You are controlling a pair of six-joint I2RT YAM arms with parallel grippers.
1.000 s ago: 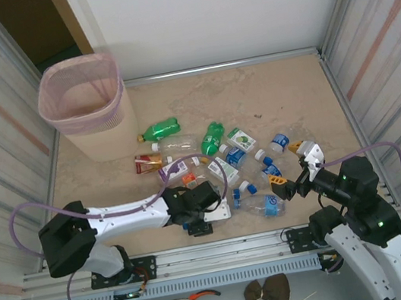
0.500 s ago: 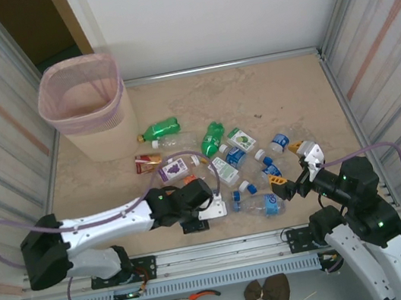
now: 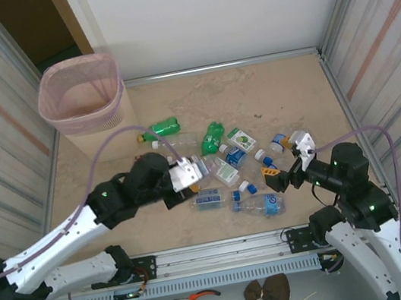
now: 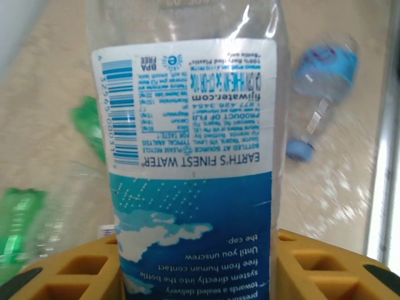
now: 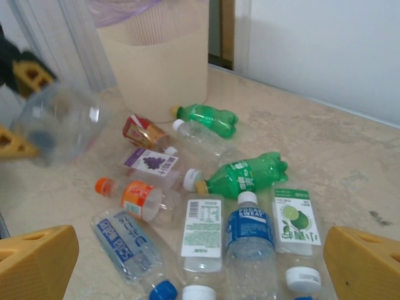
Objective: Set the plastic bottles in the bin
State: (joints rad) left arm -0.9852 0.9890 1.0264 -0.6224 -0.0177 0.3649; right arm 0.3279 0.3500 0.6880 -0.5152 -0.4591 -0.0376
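Left gripper (image 3: pixel 187 174) pinches a clear bottle (image 4: pixel 194 156) with a blue label and holds it up off the table (image 3: pixel 283 90), at the left edge of the heap. We see the other bottles (image 3: pixel 227 162) lying mid-table, just beside the right gripper (image 3: pixel 284 157), which is spread wide. The bin (image 3: pixel 99 140) stands far left, apart from the held bottle.

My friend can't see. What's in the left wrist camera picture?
A clear water bottle with a blue and white label is right up close, gripped between the yellow fingers of the left hand. Behind it, blurry, green bottles lie on the left and a blue-labelled bottle on the right.
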